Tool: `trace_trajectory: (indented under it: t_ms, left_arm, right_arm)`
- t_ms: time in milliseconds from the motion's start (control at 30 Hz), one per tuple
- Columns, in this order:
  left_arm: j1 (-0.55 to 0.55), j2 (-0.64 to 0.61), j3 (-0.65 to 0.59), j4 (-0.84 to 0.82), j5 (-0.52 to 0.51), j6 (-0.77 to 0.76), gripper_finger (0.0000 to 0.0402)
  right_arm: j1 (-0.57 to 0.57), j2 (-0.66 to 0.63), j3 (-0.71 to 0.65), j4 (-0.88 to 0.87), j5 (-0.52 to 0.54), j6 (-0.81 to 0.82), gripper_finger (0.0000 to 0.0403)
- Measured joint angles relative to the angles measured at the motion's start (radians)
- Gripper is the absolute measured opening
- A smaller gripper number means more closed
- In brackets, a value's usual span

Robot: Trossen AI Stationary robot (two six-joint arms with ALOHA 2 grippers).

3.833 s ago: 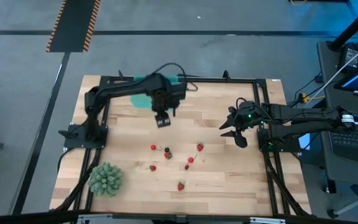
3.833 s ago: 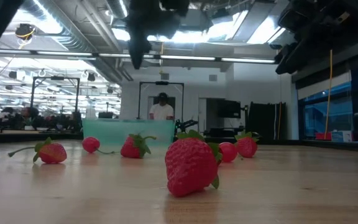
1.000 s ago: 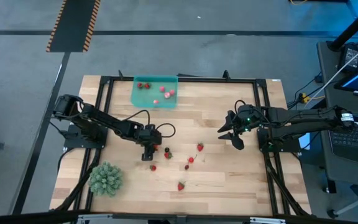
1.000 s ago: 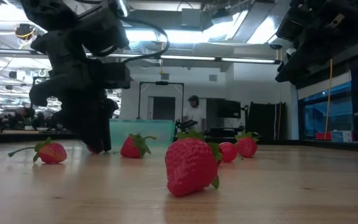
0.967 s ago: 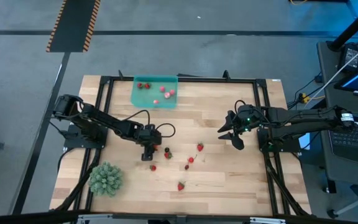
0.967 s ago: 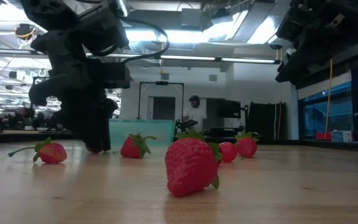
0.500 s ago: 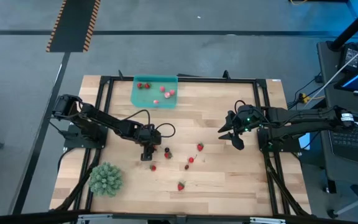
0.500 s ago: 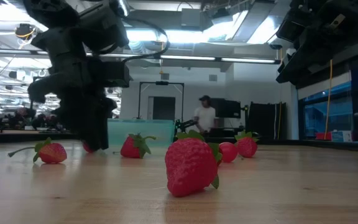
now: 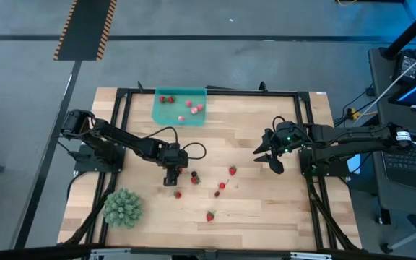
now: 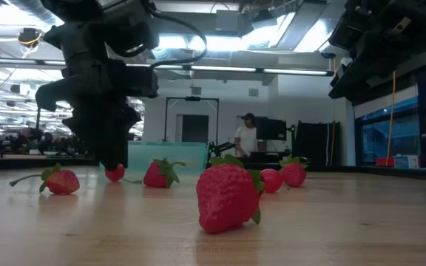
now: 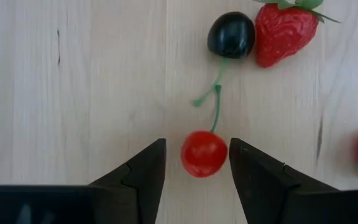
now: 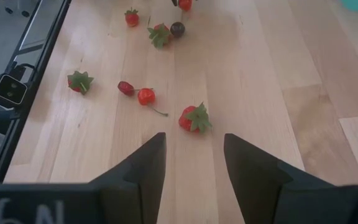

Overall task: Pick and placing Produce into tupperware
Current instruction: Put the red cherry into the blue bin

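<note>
My left gripper [image 9: 172,179] points down over the table's middle left, open. A small red cherry [image 11: 204,154] lies on the wood between its fingertips, nearer one finger; I cannot tell whether they touch. Its green stem joins a dark cherry [image 11: 230,35] lying beside a strawberry [image 11: 284,31]. In the low view the red cherry [image 10: 115,174] shows just below the fingers. Several more red fruits [image 9: 221,185] lie scattered mid-table. The teal tupperware [image 9: 180,106] stands at the far edge with a few fruits inside. My right gripper [image 9: 266,155] waits open above the table's right side.
A spiky green ball [image 9: 123,207] sits at the near left corner. A large strawberry [image 10: 228,197] lies closest to the near edge. A black frame [image 9: 305,144] runs along the table's sides. A person [image 10: 248,140] stands in the room beyond the table.
My left gripper has risen a little from the tabletop, its fingers staying the same width apart. The red cherry, hidden behind the fingers a second ago in the low view, now shows below them.
</note>
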Motion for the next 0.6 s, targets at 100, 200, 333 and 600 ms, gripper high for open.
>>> trace_trajectory:
  t_ms: [100,200,333,600]
  left_arm:
    - [0.0,0.0,0.0,0.0,0.0,0.0,0.017]
    - [0.0,0.0,0.0,0.0,0.0,0.0,0.017]
    - [0.0,0.006,0.0,0.006,0.005,-0.003,0.017]
    - [-0.001,0.052,0.001,0.021,0.015,-0.003,0.017]
  right_arm:
    - [0.0,0.0,0.0,0.0,0.0,0.0,0.0165]
    - [0.0,0.0,0.0,0.0,0.0,0.0,0.0165]
    - [0.0,0.0,0.0,0.0,0.0,0.001,0.0165]
    - [0.0,0.0,0.0,-0.006,0.0,0.001,0.0165]
